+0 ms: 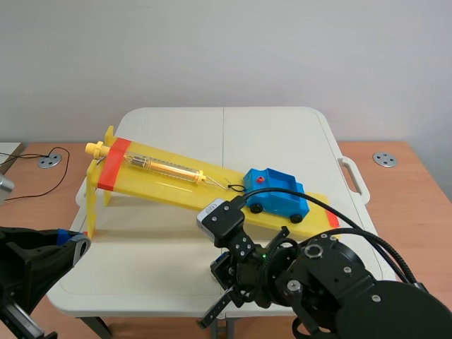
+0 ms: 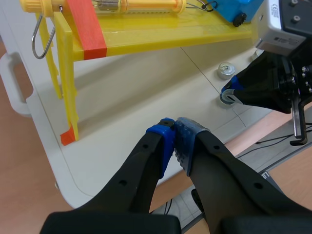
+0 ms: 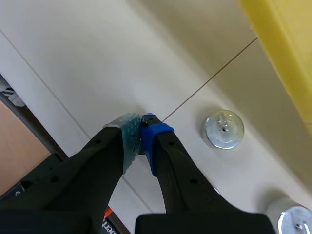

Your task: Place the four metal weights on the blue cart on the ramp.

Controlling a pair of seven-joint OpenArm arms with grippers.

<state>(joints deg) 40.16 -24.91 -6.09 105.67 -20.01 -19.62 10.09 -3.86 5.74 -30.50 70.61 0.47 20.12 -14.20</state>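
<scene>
The nearer weight (image 3: 223, 129), a small silver disc with a knob on top, lies flat on the worktop (image 1: 141, 268) just beside the right gripper (image 3: 141, 140). A second weight (image 3: 292, 220) lies a little further along, and both are below the yellow ramp (image 1: 169, 175) (a third is in the right gripper; where the fourth is I cannot tell). The right gripper's fingers are pressed together on the thin hook of another weight, tips low over the worktop, so the step in hand looks like lifting that weight to the cart. To do it well, the fingers should stay shut on the hook while they lift the weight to the cart. The blue cart (image 1: 275, 192) sits near the ramp's low end, so the weight wants setting down gently lest the cart roll. The left gripper (image 2: 175, 139), closed on nothing, hangs over the worktop's near edge, well apart.
</scene>
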